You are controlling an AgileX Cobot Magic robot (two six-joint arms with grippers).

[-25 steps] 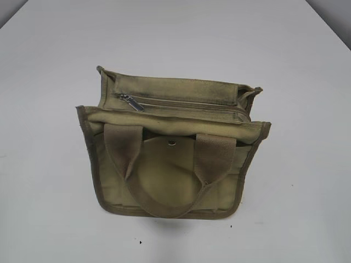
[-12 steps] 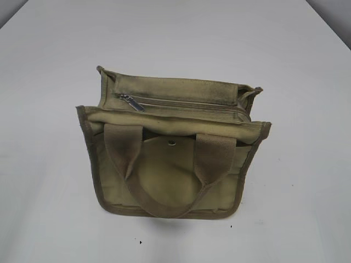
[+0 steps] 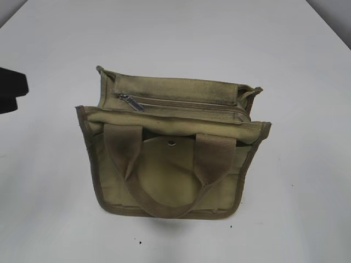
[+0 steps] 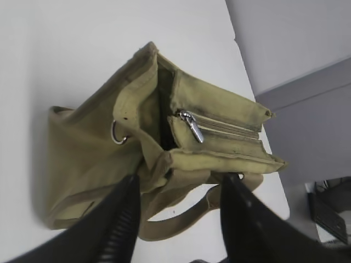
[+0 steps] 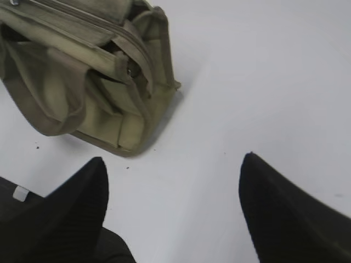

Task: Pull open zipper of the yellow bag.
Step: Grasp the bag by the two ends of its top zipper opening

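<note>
1. Jaws: left gripper stands apart and empty to the left of the bag; right gripper is wide open, empty, over bare worktop.
2. Zipper appears closed, pull tab at its left end, atop the yellow bag at mid-worktop.
3. Step judged: approach. Next: pinch the tab, steady the bag.

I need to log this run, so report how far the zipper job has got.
Done: nothing; the zipper on the yellow bag lies closed, pull tab at its left end. In hand: the left gripper hangs open short of the bag; the right gripper is open over bare table. Left: grip the tab and pull it along.
</note>
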